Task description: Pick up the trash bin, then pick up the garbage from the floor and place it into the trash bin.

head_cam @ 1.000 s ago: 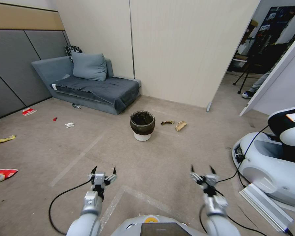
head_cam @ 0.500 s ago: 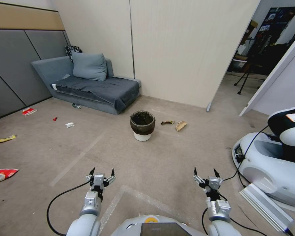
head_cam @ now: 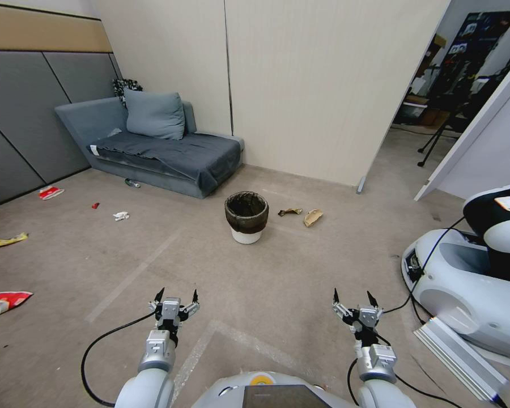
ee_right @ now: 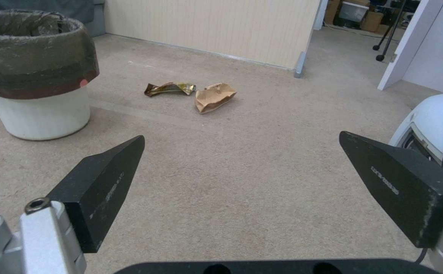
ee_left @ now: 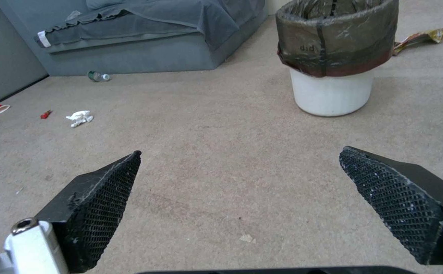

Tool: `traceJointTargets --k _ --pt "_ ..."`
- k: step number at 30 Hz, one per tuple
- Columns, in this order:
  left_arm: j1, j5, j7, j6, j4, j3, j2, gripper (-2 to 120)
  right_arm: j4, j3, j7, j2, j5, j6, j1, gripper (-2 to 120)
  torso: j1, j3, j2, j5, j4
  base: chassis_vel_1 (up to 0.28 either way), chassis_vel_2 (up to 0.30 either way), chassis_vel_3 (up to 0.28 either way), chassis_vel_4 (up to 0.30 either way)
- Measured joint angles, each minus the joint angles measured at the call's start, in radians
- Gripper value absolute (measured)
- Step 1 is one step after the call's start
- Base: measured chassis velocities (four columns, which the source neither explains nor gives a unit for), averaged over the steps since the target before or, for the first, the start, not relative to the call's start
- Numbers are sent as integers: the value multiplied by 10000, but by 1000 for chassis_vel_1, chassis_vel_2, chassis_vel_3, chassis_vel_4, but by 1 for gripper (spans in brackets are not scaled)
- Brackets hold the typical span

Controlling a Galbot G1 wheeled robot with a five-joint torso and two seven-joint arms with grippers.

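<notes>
The trash bin (head_cam: pixel 246 217), a white bucket with a dark bag folded over its rim, stands upright on the carpet ahead of me, also seen in the left wrist view (ee_left: pixel 333 57) and the right wrist view (ee_right: pixel 34 76). Garbage lies scattered: brown paper scraps (head_cam: pixel 312 216) (ee_right: pixel 214 97) right of the bin, a white tissue (head_cam: pixel 120 216), red-and-white wrappers (head_cam: pixel 50 192) (head_cam: pixel 5 300), a yellow wrapper (head_cam: pixel 3 242) and a small bottle (head_cam: pixel 132 183) to the left. My left gripper (head_cam: pixel 176 296) and right gripper (head_cam: pixel 352 299) hover open and empty, well short of the bin.
A grey sofa (head_cam: pixel 153 147) stands against the back wall on the left. Another white robot base (head_cam: pixel 470 289) with cables and a metal rail (head_cam: pixel 462 357) sits close on my right. An open doorway (head_cam: pixel 436 113) lies at the back right. Bare carpet stretches between me and the bin.
My right gripper has barely moved. The left arm and the bin have stayed put.
</notes>
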Motion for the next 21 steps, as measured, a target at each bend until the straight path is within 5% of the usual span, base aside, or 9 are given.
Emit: traceJointTargets --k 21 --pt "-97 -70 152 -17 35 -18 1 100 14 17 -9 -5 -43 34 65 100 0 1 -1 -1 -2 -69 69 69 -65"
